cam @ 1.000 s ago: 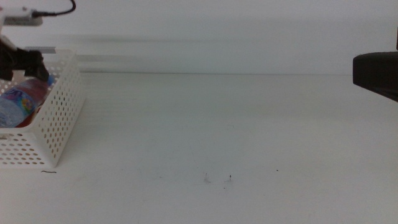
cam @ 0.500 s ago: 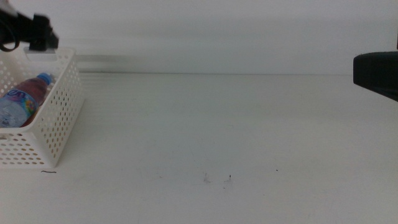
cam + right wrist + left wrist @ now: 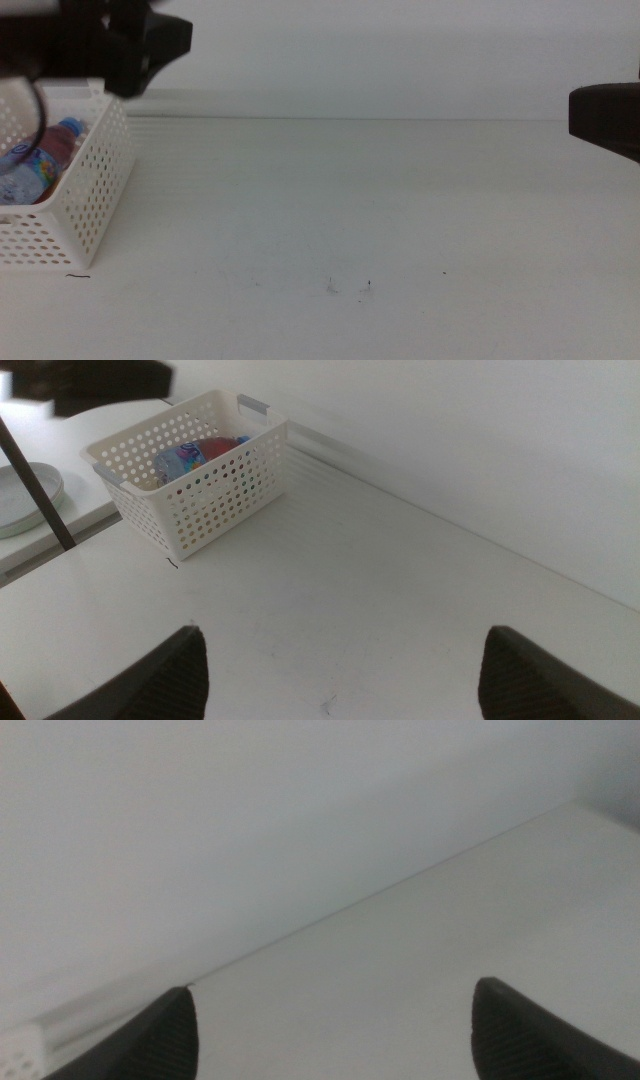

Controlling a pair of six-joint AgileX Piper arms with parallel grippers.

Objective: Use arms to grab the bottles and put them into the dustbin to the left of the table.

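I hold the left gripper (image 3: 150,45) raised above the far rim of the basket (image 3: 95,190) at the table's left edge, its jaws spread wide with nothing between them, as the left wrist view shows only bare tabletop, wall and a corner of the basket past the two dark tips. I judge that height a sensible one: it clears the basket's perforated wall, so the arm cannot snag on it. Inside the basket lies the water bottle (image 3: 35,165), on its side with its blue cap (image 3: 68,127) pointing toward the far corner, and a patch of red beside it that I take to be the soda can (image 3: 212,448); I cannot make out a yellow tea bottle from either angle. The right gripper (image 3: 340,660) waits at the table's right side, well apart from the basket, its jaws also spread and empty, looking across at the basket from a distance. The table (image 3: 380,200) is a plain white top marked only by a few tiny dark specks near the front edge and one short dark line just by the basket's near corner. No bottle shows on it, so the job looks to me at or near its end. A blank pale wall closes the scene behind, and a light round dish (image 3: 25,495) sits on a lower surface beyond the basket.
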